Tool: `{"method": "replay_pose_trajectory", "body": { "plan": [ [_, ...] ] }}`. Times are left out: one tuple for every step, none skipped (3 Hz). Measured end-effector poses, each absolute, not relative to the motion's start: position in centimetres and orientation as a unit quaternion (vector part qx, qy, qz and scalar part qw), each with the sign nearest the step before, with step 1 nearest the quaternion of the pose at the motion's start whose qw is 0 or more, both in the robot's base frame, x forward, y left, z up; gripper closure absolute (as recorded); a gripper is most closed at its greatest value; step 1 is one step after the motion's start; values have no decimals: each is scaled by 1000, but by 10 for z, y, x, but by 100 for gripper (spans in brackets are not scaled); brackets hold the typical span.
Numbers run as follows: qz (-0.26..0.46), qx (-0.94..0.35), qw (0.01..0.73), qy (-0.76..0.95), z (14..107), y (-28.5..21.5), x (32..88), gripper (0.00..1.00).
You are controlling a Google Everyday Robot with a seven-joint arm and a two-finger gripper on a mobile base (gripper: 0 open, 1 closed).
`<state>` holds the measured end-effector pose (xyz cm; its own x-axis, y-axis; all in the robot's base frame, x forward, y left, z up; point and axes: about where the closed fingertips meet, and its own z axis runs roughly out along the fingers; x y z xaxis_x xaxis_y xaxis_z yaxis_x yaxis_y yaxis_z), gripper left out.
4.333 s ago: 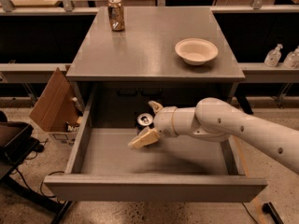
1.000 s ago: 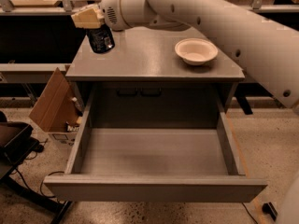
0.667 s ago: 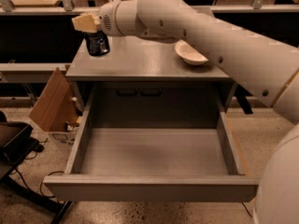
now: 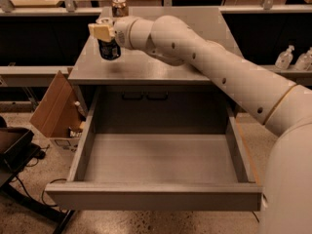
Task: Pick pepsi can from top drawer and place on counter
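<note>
The gripper (image 4: 102,32) clasped the pepsi can (image 4: 109,51) at its top, far-left over the counter (image 4: 161,69) (probably light, stiff, slippery).

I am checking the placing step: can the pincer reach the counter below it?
Probably yes. The pincer, shut on the can, is over the left of the counter; nothing lies beneath, and the brown can stands farther back.

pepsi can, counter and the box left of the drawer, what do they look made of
The pepsi can: probably thin metal with a glossy dark-blue print, held by the gripper over the left part of the counter. The counter: grey painted or coated metal, judging by its smooth, faintly reflective sheen. The box: matte brown cardboard with an open flap.
</note>
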<state>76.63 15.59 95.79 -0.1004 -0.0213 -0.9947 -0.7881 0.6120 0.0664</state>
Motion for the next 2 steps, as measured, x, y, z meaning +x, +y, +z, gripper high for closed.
{"method": "replay_pose_trajectory", "body": {
  "plan": [
    [286, -314, 614, 665, 944, 141, 778, 100],
    [246, -314, 611, 684, 922, 123, 786, 100]
  ]
}}
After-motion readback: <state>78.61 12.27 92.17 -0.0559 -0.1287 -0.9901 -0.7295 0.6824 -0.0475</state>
